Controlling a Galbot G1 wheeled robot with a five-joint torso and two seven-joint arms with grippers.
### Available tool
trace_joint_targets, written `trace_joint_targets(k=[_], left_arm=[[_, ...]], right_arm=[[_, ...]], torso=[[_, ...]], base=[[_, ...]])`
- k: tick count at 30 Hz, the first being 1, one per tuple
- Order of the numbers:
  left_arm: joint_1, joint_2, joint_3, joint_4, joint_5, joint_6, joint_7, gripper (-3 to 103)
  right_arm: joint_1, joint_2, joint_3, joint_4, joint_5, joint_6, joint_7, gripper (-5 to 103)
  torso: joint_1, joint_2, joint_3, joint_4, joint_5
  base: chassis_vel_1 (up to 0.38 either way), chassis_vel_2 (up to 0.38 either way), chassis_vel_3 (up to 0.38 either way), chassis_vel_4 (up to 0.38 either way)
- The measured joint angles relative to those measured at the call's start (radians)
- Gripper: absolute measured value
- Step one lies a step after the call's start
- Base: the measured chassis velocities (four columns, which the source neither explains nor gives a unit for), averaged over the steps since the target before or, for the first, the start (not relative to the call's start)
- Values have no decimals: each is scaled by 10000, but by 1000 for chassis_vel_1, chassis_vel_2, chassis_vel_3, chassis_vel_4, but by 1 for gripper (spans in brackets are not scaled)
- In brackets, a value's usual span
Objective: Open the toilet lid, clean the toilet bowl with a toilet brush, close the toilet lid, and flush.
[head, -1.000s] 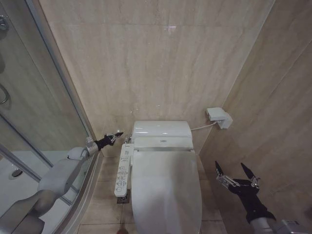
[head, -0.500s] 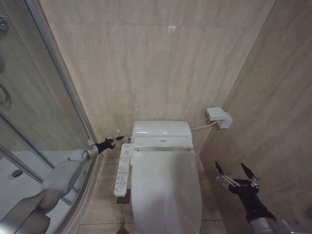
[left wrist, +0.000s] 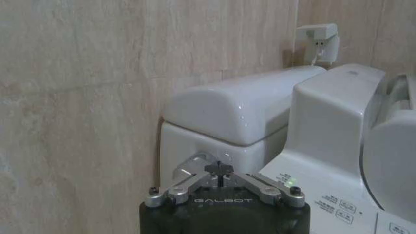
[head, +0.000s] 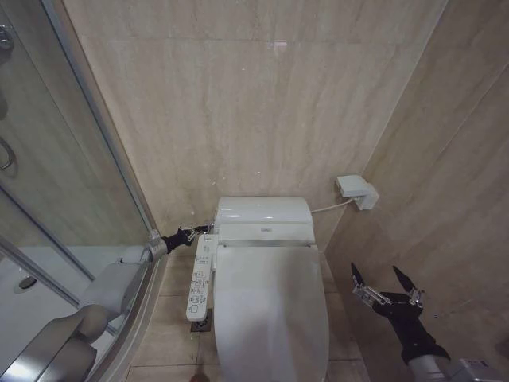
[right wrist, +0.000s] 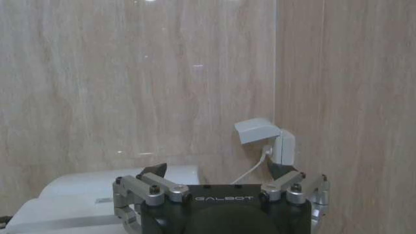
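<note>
- Since a second ago, my left gripper (head: 193, 231) has dropped, clenched, against the tank's (head: 263, 210) left side.
- One toilet lid (head: 270, 310), down; right gripper (head: 383, 280) spread beside it.
- Beige tiled walls.

Left pincer (head: 193, 231) beside toilet tank (head: 263, 210)

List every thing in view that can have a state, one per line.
toilet lid: closed, down over the bowl.
left gripper: jaws shut, at the tank's left side by the flush lever.
right gripper: jaws open, idle right of the toilet.
bidet panel light: lit green.
</note>
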Motion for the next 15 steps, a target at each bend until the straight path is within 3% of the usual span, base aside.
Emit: trace_joint_targets(k=[15], left_arm=[[301,-119,-291,179,170,-68,-40,0]], right_arm=[[0,0,0,-1,0,0,0,100]], torso=[[0,1,-2,1,2]], base=[[0,0,0,0]])
